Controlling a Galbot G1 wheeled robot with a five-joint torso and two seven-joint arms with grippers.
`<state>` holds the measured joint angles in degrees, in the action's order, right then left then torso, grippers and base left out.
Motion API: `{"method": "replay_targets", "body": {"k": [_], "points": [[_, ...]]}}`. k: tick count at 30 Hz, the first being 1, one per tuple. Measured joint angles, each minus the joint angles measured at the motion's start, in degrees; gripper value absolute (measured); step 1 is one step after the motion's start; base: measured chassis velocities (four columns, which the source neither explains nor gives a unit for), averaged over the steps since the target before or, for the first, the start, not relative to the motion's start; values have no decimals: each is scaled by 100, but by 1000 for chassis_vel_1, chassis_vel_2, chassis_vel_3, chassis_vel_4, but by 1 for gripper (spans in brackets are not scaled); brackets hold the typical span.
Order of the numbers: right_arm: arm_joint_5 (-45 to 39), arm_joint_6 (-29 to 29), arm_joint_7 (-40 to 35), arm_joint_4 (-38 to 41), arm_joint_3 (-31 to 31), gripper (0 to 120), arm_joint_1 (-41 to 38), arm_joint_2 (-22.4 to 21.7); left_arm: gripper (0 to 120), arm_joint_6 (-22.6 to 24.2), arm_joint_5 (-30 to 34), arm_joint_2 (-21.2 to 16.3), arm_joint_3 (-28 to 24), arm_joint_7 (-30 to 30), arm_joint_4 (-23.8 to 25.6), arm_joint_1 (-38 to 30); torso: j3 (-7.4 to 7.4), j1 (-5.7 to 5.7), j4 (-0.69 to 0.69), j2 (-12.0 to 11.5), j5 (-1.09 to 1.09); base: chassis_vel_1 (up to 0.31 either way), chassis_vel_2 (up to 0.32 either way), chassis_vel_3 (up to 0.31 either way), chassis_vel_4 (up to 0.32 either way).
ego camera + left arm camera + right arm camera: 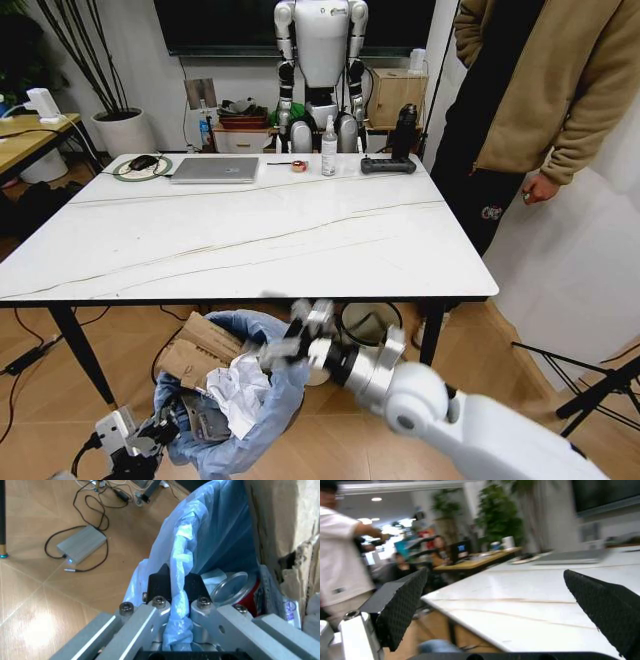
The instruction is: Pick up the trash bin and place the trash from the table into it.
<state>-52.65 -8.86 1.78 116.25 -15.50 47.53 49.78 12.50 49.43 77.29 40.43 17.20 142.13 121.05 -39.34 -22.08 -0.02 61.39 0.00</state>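
Left gripper (174, 578) pinches the trash bin (236, 400) liner below the bench (250, 240). Right gripper (300, 325) hangs wide above the bin's trash (238, 385).

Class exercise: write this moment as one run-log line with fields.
left tool: shut on trash bin bag rim | right tool: open, above bin | bin: cardboard, tissue, red can inside | table: no litter

Wood-plank floor (40, 345), white wall (135, 45)

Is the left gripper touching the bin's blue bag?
Touching. In the left wrist view the left gripper is shut on a bunched fold of the blue bag, which runs between its black fingertips.
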Motion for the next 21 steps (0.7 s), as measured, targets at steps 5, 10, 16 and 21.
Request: {"method": "replay_targets", "body": {"k": [5,10,16,21], "points": [[-68,-16,167,-279,938,100,393,-305,0,-29,-49,-52,66,-49,-16,-49,0,0,2,0,1,0,0,0,0],[182,12,90,-338,2084,100,1161,-437,0,-40,-52,-196,77,-60,-114,-166,0,0,5,0,2,0,0,0,0],[826,12,125,-9,4285,100,3125,-252,0,-62,-77,-504,-41,-148,-273,-318,1,0,-1,0,2,0,0,0,0],[1458,-169,266,660,5976,100,4994,223,0,-130,-211,-745,-119,-282,-289,-325,1,1,-1,0,-1,0,0,0,0]]}}
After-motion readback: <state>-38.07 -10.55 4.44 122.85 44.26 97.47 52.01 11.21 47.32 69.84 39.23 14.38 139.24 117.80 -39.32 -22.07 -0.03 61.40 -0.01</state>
